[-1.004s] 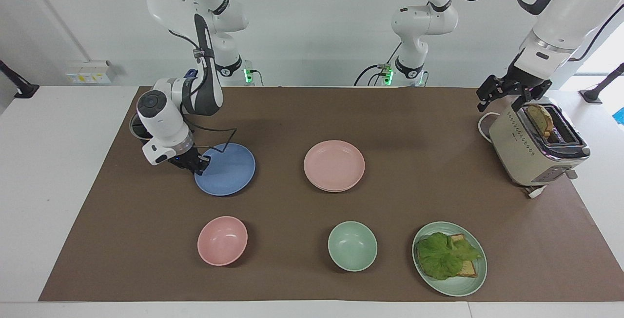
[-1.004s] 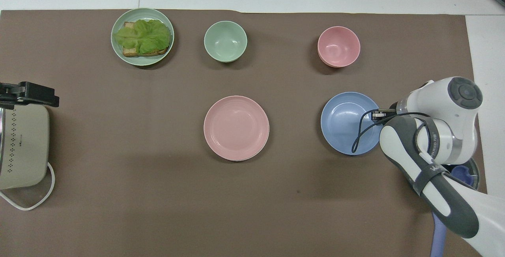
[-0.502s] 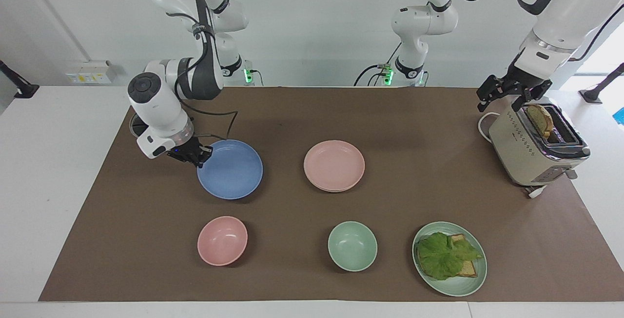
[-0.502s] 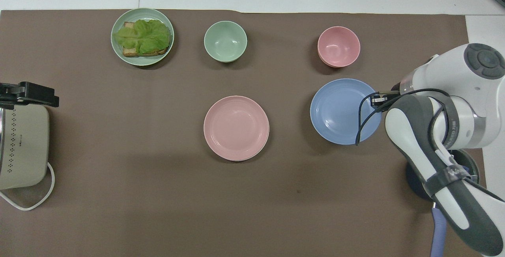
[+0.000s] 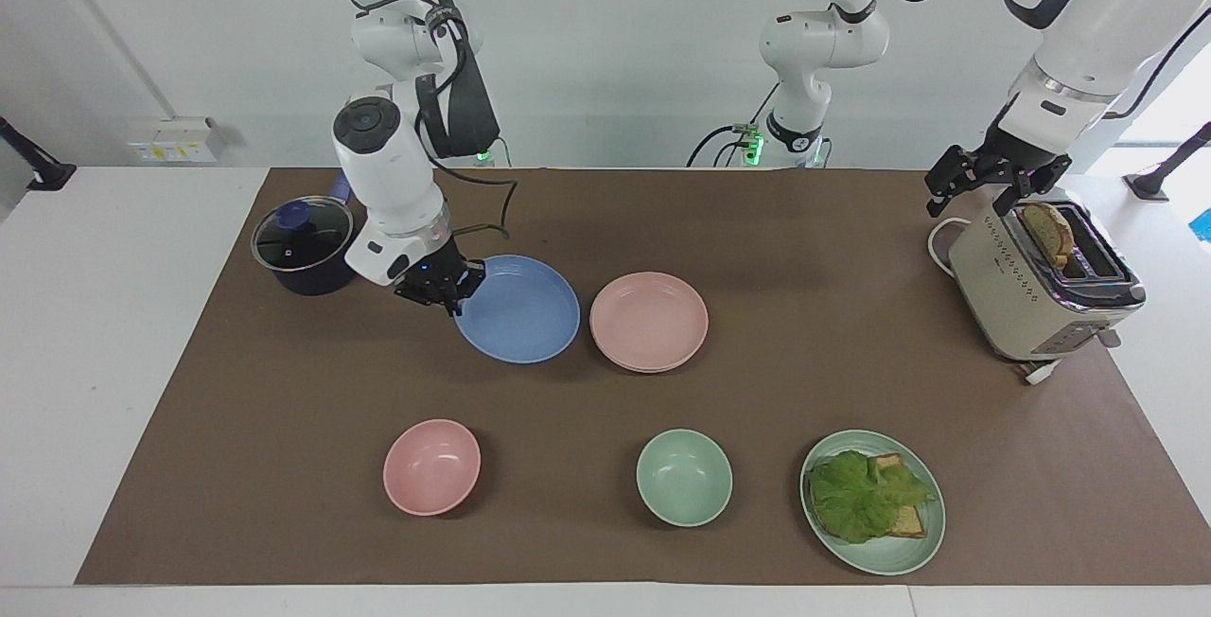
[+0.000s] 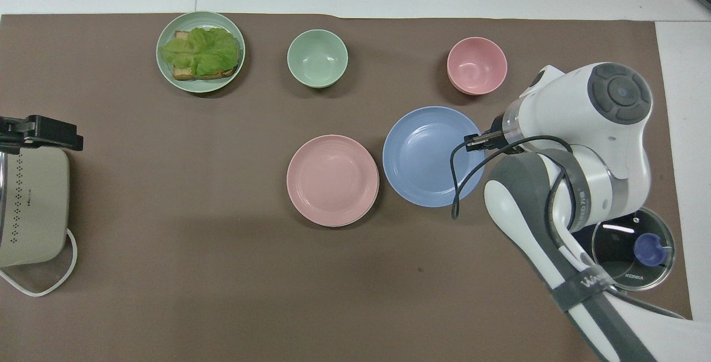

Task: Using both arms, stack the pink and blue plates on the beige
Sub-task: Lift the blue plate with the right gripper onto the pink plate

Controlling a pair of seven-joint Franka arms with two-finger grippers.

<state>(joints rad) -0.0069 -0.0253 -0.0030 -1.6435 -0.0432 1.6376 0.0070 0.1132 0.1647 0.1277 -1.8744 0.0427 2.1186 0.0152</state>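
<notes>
Since the earlier frame, the right gripper [image 5: 452, 290], fingers clenched on the blue plate [image 5: 518, 308] rim at 9 o'clock, had carried it beside the pink plate [image 5: 649, 320]. It was already high enough to clear that rim, but needed centring. The left gripper [image 5: 991, 184] waited released over the toaster [image 5: 1031, 300].

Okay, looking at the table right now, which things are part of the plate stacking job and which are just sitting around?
In the job:
- blue plate, held at its rim by the shut right gripper
- pink plate, on a beige plate whose edge barely shows

Just lying about:
- pink bowl
- green bowl
- sandwich plate
- toaster, left gripper waiting open over it
- lidded pot
</notes>
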